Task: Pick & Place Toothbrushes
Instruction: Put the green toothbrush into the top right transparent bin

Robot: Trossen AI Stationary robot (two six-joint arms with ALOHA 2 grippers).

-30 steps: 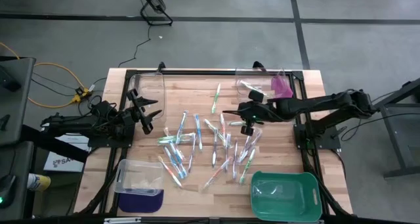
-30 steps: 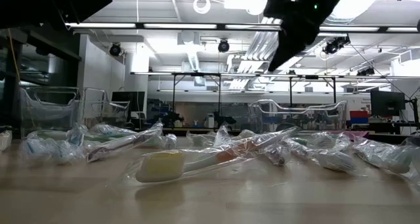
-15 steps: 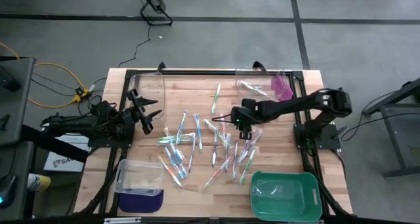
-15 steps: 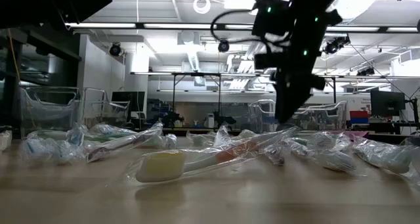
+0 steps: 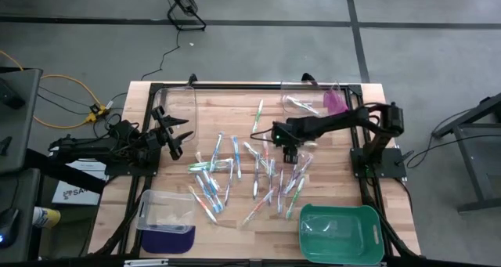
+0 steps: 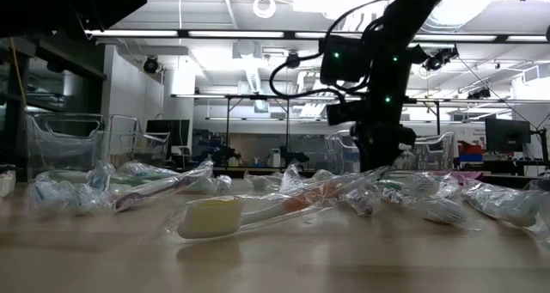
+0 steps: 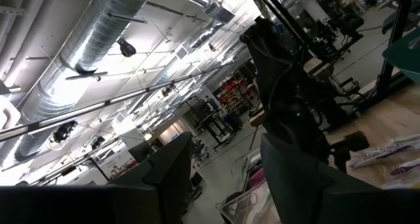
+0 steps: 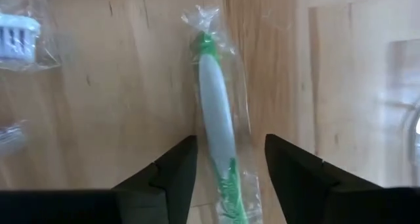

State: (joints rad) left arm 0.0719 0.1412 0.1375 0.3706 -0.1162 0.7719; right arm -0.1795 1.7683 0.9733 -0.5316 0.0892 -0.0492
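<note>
- The left tool (image 5: 174, 134) hangs over the left edge of the table (image 5: 227, 99), beside a clear bin (image 5: 178, 104) at the far-left corner; its fingers (image 7: 172, 168) stand apart with nothing between them.
- Another clear bin (image 5: 166, 211) sits at the near-left corner on a dark purple sheet (image 5: 167, 240).
- The toothbrushes (image 5: 235, 173), each in a clear wrapper, lie scattered across the middle of the table; one green one (image 5: 258, 115) lies apart, toward the far edge.
- The right tool (image 5: 270, 134) reaches in low over the far side of the pile. Its fingers (image 8: 176, 173) are spread on either side of a wrapped green-and-white toothbrush (image 8: 217, 129) lying flat on the wood, not clamped on it.
- A clear bin (image 5: 309, 97) at the far right holds a toothbrush and a pink piece.
- A green tray (image 5: 341, 232) sits at the near-right corner.
</note>
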